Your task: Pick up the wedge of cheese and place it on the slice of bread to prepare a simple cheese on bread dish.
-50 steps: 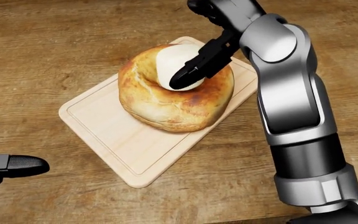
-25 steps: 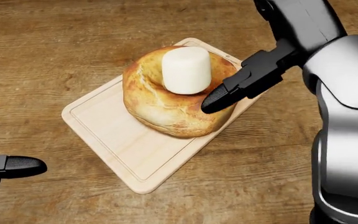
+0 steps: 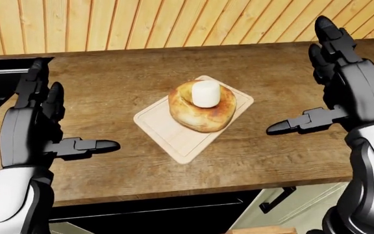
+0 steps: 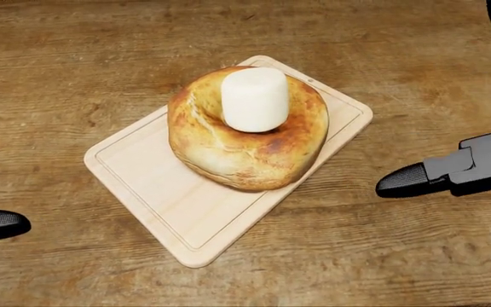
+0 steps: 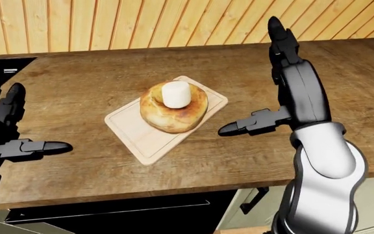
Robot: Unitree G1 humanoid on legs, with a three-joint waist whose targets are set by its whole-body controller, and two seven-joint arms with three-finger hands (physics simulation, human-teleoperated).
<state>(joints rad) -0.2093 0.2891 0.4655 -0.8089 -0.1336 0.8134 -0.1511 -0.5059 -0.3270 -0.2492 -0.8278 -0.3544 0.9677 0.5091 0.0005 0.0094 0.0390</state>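
Resting upright on the round golden bread (image 4: pixel 246 137), the white cheese (image 4: pixel 254 98) sits at the loaf's centre, on a pale cutting board (image 4: pixel 164 192) that lies on the wooden counter (image 3: pixel 122 83). No writing can be read on any surface. Both hands are spread with fingers apart, gripping nothing: the left hand (image 3: pixel 34 124) well apart at the left-eye view's left, the right hand (image 3: pixel 343 90) at its right, clear of the cheese.
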